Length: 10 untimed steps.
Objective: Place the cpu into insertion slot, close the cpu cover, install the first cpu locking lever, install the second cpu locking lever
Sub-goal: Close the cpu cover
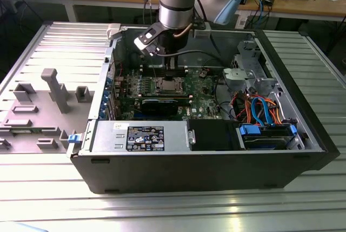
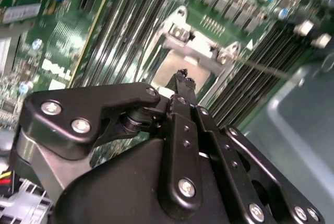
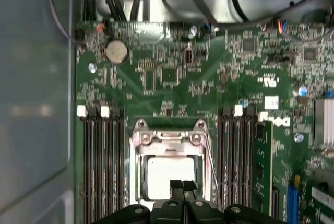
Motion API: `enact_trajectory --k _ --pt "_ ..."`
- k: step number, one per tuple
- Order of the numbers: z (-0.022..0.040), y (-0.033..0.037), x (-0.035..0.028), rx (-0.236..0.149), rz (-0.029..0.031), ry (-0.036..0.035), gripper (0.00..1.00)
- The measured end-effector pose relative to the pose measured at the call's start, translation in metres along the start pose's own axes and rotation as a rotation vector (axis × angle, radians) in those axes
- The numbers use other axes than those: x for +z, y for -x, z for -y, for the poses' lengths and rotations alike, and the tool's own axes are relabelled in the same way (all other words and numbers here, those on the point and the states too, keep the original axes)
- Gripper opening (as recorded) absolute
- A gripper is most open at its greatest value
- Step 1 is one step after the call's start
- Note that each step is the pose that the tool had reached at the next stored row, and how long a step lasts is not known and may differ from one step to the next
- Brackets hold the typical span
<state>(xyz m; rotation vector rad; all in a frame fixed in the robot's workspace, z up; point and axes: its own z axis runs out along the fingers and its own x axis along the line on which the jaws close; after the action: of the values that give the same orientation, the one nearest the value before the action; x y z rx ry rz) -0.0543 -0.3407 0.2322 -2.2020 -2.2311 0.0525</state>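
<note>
Pincer (image 3: 182, 185) closed on nothing, tips just above cpu (image 3: 166, 174) seated in insertion slot (image 1: 165, 85); cpu cover (image 3: 167, 139) looks lowered. Locking lever (image 2: 266, 69) seems unlatched. Judgement: press it down steadily, clear of memory slots (image 3: 102, 166).

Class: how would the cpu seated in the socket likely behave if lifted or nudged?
The cpu looks like a flat, metal-faced plate, so it is probably stiff and light. Its smooth pale face may be slippery. Lying flat inside the socket frame, it should not roll or tip.
</note>
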Motion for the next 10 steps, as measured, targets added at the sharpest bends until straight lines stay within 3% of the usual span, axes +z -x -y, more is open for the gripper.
enact_trajectory --k 3,5,10 --pt "0.0002 -0.0001 0.004 -0.006 0.0002 0.0 0.11" --pt "0.0011 -0.0002 0.0099 -0.024 0.0008 0.0003 0.11" --pt "0.0086 -0.0007 0.0213 -0.041 0.0012 0.0006 0.11"
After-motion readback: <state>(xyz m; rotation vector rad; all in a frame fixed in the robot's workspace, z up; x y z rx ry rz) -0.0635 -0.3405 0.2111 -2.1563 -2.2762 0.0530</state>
